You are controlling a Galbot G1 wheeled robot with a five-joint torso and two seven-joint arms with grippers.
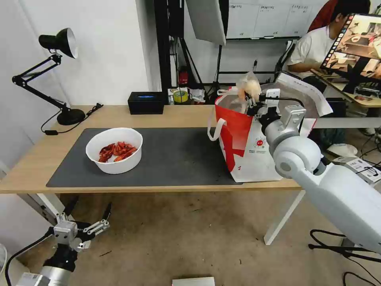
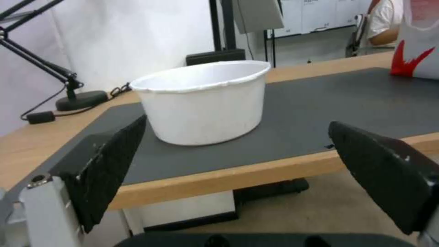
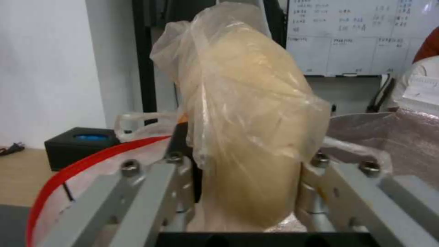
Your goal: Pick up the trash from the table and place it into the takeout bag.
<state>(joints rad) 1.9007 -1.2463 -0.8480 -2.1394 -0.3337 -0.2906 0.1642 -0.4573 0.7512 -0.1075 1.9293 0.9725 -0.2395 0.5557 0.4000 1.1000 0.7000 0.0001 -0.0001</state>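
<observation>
Right gripper (image 1: 249,96) fingers clamp one clear bag (image 1: 249,85) over takeout bag (image 1: 246,135)

White bowl (image 1: 114,150) of red shells; dark grey mat (image 1: 174,155); red-and-white takeout bag (image 1: 242,143); beige ball in clear bag (image 3: 247,113).

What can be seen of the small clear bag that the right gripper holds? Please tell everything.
The small clear bag is thin, crinkled, see-through plastic around a pale beige, dough-like lump. The right gripper is shut on its lower part, with the metal fingers pressing both sides. The loose plastic top stands above the lump. In the head view the bag is held in the air over the open mouth of the takeout bag, above its red rim and not yet inside.
</observation>
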